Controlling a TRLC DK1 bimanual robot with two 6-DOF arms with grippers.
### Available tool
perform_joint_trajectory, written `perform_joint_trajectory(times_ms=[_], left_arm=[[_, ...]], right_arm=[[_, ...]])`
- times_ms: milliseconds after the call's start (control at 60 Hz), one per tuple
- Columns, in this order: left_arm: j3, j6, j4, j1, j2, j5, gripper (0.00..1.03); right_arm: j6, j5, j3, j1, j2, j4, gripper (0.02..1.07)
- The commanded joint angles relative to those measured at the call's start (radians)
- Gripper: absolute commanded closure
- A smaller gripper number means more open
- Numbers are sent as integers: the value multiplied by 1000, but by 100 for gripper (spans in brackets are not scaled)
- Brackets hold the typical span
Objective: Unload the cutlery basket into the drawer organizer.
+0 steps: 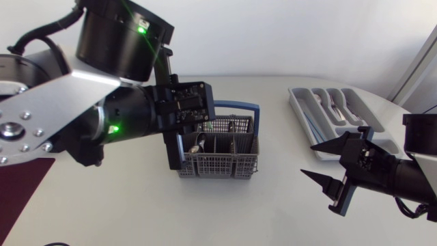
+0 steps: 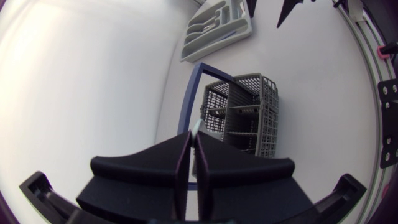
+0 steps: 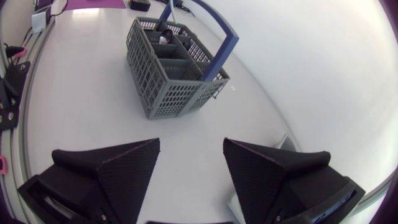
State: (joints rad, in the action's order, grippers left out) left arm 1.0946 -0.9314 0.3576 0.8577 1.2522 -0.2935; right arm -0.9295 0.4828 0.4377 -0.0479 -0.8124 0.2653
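Observation:
The grey cutlery basket (image 1: 220, 156) with a blue handle (image 1: 239, 107) stands mid-table, and a spoon (image 1: 199, 143) shows inside it. My left gripper (image 1: 172, 152) is at the basket's left end. In the left wrist view the left gripper (image 2: 191, 149) is shut on a thin pale green piece of cutlery (image 2: 196, 128), whose tip pokes out between the fingers, beside the basket (image 2: 245, 115). The grey drawer organizer (image 1: 374, 131) lies at the back right with several pieces in it. My right gripper (image 1: 326, 164) hangs open and empty between basket and organizer, and its own view faces the basket (image 3: 171, 74).
A dark purple mat (image 1: 20, 181) lies at the table's left front edge. Bare white tabletop (image 1: 280, 198) spreads in front of the basket and between it and the organizer (image 2: 216, 28).

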Motion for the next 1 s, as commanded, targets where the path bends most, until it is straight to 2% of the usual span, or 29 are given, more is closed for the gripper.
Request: perform_joint_trajectory(times_ms=[0, 283, 500, 917, 983], left_arm=[[34, 74, 21, 14, -7, -3, 100], [103, 428, 53, 49, 98, 44, 100], [179, 631, 66, 46, 182, 90, 100], [321, 864, 150, 4, 291, 246, 100], [335, 881, 165, 1, 305, 266, 100]], right_arm=[[98, -10, -16, -40, 50, 14, 33], [347, -144, -20, -285, 144, -31, 33], [446, -286, -17, -434, 133, -113, 33], [555, -521, 15, -633, -36, -334, 34], [552, -550, 27, -652, -70, -368, 40]])
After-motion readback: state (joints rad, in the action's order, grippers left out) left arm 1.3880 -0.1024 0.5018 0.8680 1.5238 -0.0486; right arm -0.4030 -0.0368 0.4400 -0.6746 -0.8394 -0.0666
